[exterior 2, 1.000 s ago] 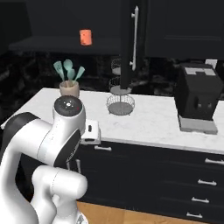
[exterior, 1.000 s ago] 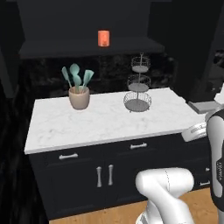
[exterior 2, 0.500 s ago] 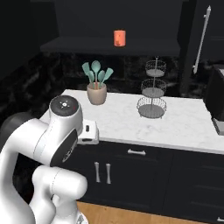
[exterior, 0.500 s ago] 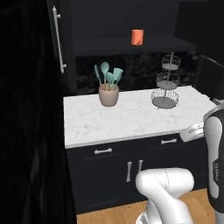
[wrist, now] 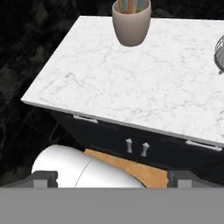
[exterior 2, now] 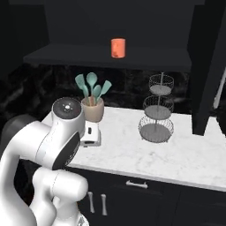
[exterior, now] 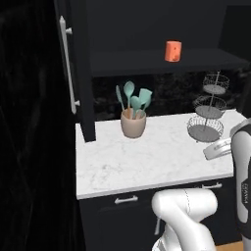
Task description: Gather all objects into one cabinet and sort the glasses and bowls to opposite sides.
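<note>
Seen along the gripper [wrist: 112, 179]: fingertips [wrist: 43, 178] spread fully apart, nothing between them, hanging low before the white marble counter [wrist: 131, 83]. Ahead and slightly left, a beige crock [wrist: 131, 22] with teal utensils [exterior: 133, 98]. Ahead to the right, a 3-tier wire basket [exterior 2: 156, 110]. Above both, 1 salmon-orange cup [exterior 2: 118, 47] upright on the dark cabinet shelf [exterior 2: 66, 57].

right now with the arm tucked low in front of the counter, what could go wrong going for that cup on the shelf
The salmon-orange cup sits high on the dark shelf; reaching up from low, the arm could clip the crock of teal utensils or the tiered wire basket below. The open cabinet door juts out at the counter's left end, narrowing the swing.
</note>
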